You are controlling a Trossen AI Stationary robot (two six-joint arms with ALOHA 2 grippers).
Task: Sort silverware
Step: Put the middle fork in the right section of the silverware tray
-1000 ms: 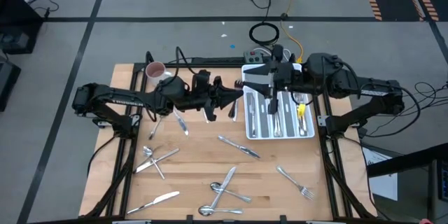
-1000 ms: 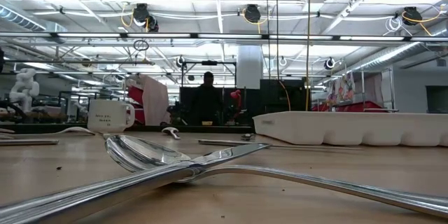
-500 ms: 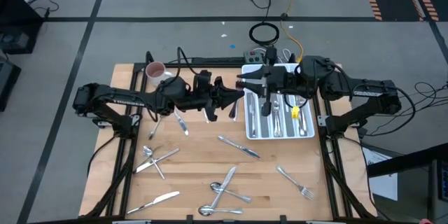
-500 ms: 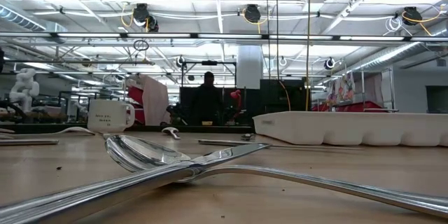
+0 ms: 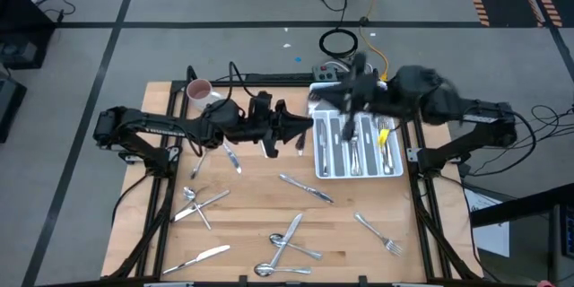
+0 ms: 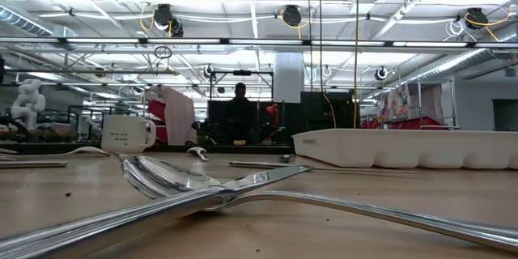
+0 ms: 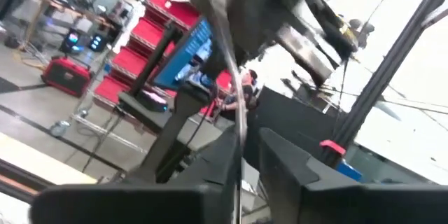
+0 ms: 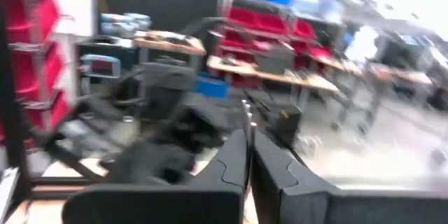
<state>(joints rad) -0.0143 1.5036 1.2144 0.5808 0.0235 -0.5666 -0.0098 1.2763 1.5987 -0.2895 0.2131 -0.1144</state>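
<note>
White tray (image 5: 392, 172) beside arms, pink-rimmed mug (image 5: 198, 91) behind

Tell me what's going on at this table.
Two dark robot arms are sorting shiny metal silverware from the wooden table into a white compartmented plastic tray. The left gripper is raised beside the tray, with one slim silver utensil standing at it. The right gripper is shut and above the tray's far end. Several pieces already lie in the tray, and about a dozen forks, spoons and knives lie loose on the table.
</note>
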